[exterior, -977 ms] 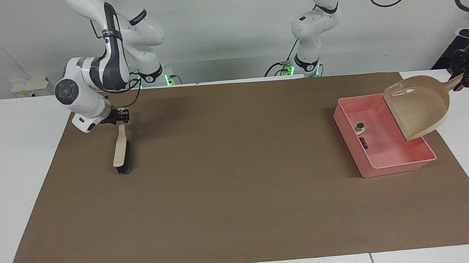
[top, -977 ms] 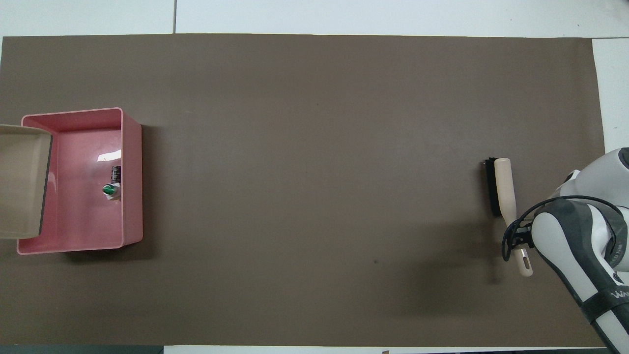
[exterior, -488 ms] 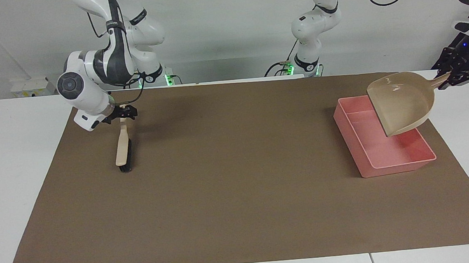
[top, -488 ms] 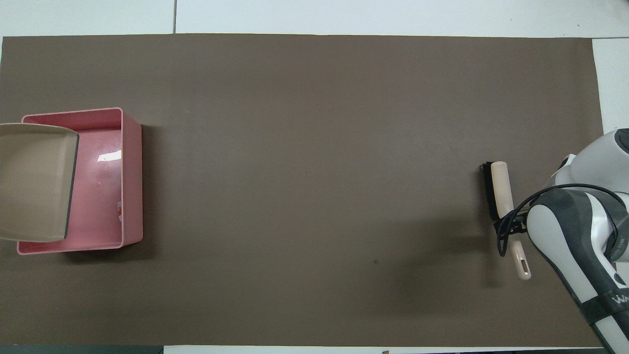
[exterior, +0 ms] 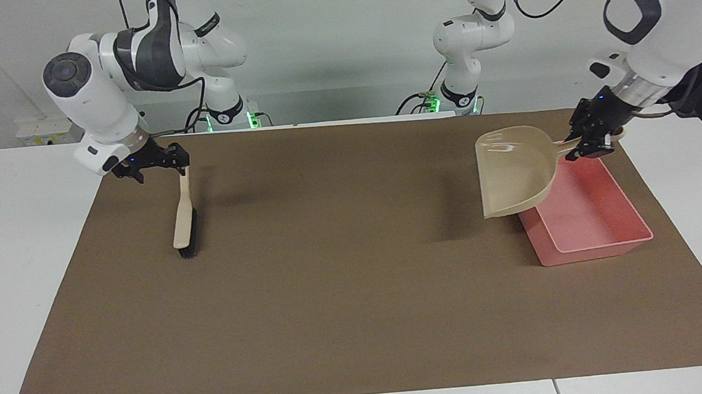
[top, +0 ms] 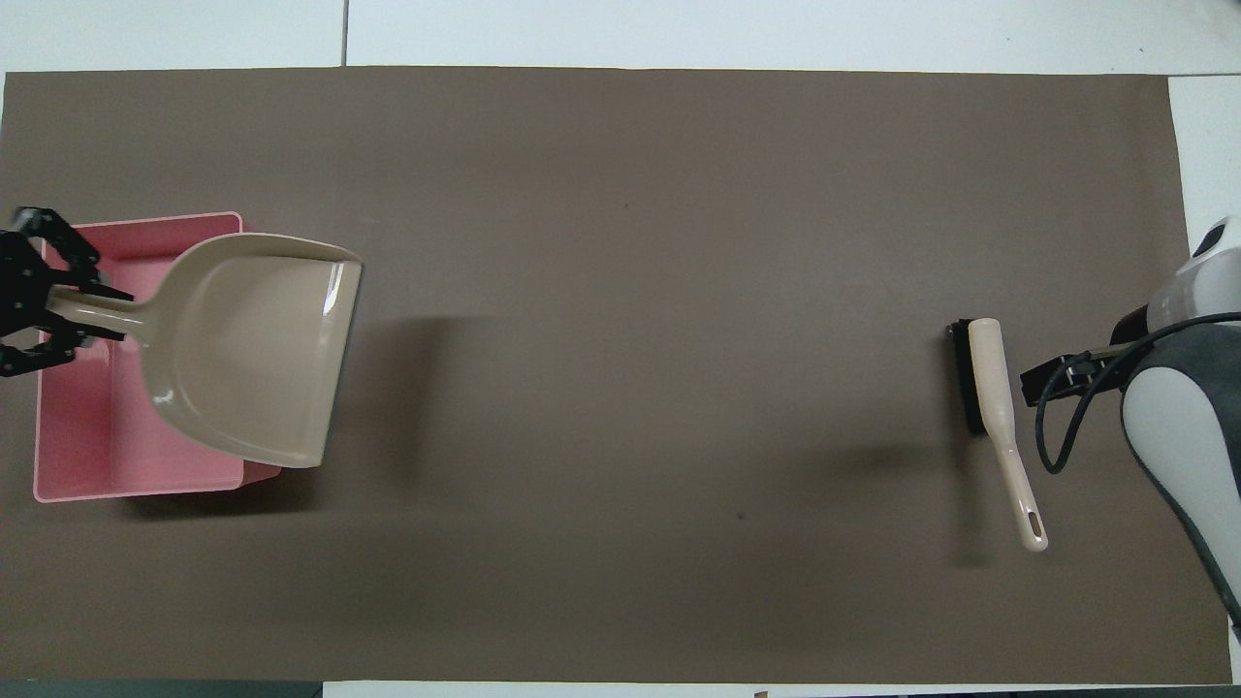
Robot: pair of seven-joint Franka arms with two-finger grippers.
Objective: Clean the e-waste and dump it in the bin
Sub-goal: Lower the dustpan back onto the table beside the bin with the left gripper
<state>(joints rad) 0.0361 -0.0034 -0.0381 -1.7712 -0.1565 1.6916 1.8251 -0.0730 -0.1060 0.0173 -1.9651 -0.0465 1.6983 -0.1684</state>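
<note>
The left gripper (exterior: 594,141) is clamped tight on the handle of the beige dustpan (exterior: 515,170), holding it in the air with its scoop tilted over the bin's (exterior: 594,229) edge toward the middle of the table. In the overhead view the gripper sits at about nine o'clock from the dustpan's scoop, and the pink bin lies under both on the brown mat (exterior: 357,283), at the left arm's end of the table. The e-waste cannot be seen; the dustpan covers much of the bin's floor. The right gripper (exterior: 154,163) has its jaws spread wide and holds nothing, hovering just beside the handle of the brush (exterior: 182,218), which lies flat on the mat, its bristle head at about six o'clock from the gripper in the facing view.
</note>
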